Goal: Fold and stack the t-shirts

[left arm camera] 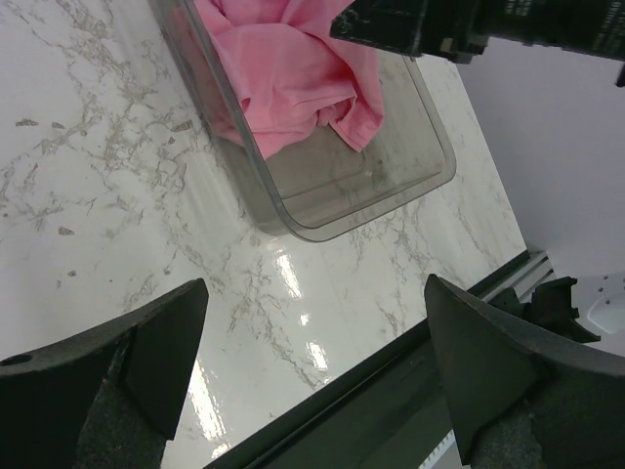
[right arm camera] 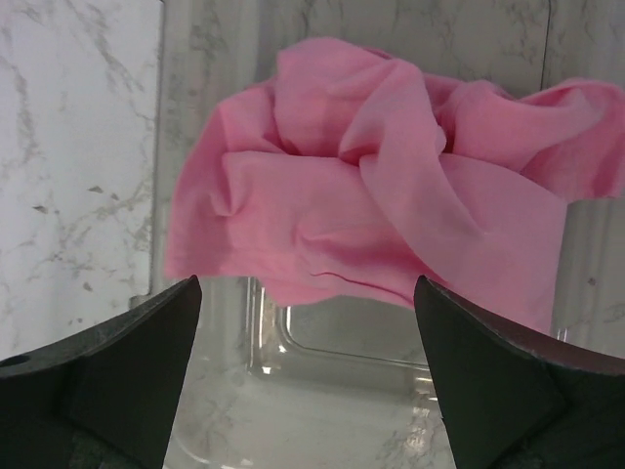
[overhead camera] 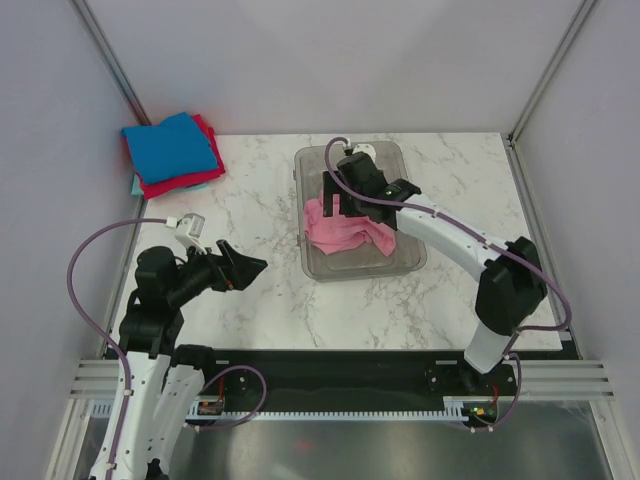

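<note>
Beyond the right gripper's fingers, the crumpled light pink cloth t-shirt runs off the right edge. Past the left gripper's fingers, the right arm's black wrist hides the shirt's far part, and the clear rectangular plastic tub is cut off at the top. Well away from both, a pale teal folded shirt shows only a sliver under a red folded shirt and a bright blue folded shirt.

My left arm sits folded close to its base, elbow raised, forearm reaching forward and to the right. The left tool points right at its end, both fingers spread wide with nothing between them. My right arm stretches far out, its upper link rising from the base and the forearm angled forward and left. The right tool aims downward, its fingers also wide apart and gripping nothing.
</note>
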